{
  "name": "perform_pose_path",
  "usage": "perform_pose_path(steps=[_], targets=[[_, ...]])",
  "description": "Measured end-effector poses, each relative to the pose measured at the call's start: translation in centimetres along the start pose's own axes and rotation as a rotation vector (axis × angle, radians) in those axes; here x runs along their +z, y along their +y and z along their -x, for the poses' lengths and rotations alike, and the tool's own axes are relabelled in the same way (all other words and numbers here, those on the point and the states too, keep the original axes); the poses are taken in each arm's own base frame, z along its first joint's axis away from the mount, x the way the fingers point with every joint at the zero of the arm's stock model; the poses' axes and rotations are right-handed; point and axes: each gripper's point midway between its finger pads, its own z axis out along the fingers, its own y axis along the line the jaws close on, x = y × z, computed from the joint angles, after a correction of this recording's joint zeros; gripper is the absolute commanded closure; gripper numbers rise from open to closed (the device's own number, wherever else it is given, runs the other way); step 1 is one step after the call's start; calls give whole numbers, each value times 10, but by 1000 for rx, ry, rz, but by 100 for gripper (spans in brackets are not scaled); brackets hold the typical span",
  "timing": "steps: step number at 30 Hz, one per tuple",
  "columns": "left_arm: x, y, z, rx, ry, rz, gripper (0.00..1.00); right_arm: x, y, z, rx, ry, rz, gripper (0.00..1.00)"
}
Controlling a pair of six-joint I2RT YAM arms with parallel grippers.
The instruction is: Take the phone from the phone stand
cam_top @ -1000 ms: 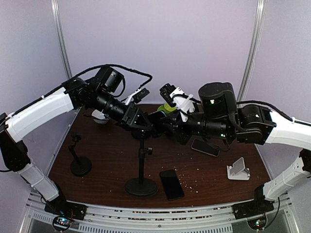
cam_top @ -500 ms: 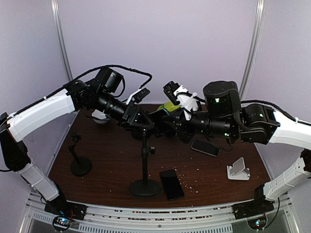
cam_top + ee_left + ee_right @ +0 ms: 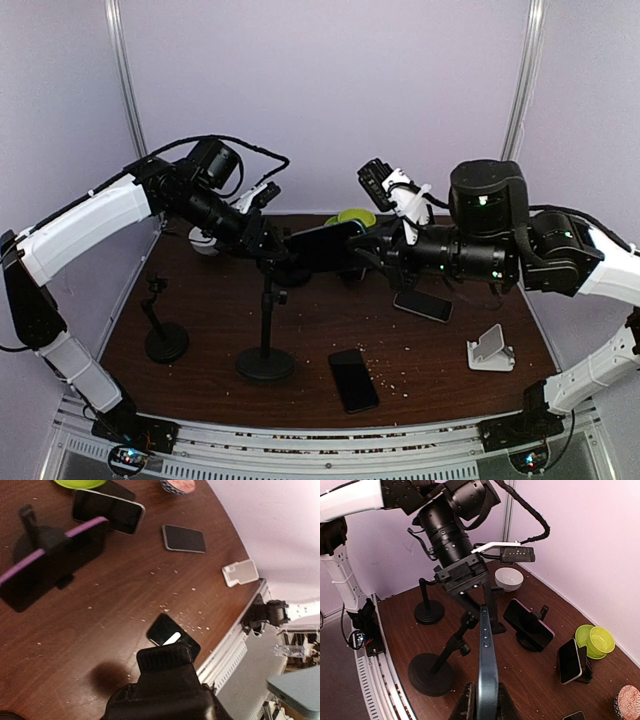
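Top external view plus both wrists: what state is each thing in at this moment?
phone: on edge, pinched in the right gripper, which is shut on it.
phone stand: head clamped by the left gripper; whether the phone is fully clear of it is not visible.
black phone: lying flat on the table, screen dark.
white stand: empty.
small black stand: empty.
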Motion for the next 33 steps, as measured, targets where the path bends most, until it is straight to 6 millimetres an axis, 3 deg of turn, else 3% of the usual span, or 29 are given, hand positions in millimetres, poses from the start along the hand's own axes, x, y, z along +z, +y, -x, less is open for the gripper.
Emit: perform_pose_path(steps=[4,16,27,33], targets=[[-8,26,12,-4,-48,89,100,-9,7,1,1,-2,36,100],[-26,9,24,86,-111,86,100,4,10,-17,-21,77,29,100],[-73,12,46,272,-272,244,100,-4,2,-19,79,70,-4,100],[-115,36,56,386,-437,395,100,-17,-16,-44,167,77,-59,100]])
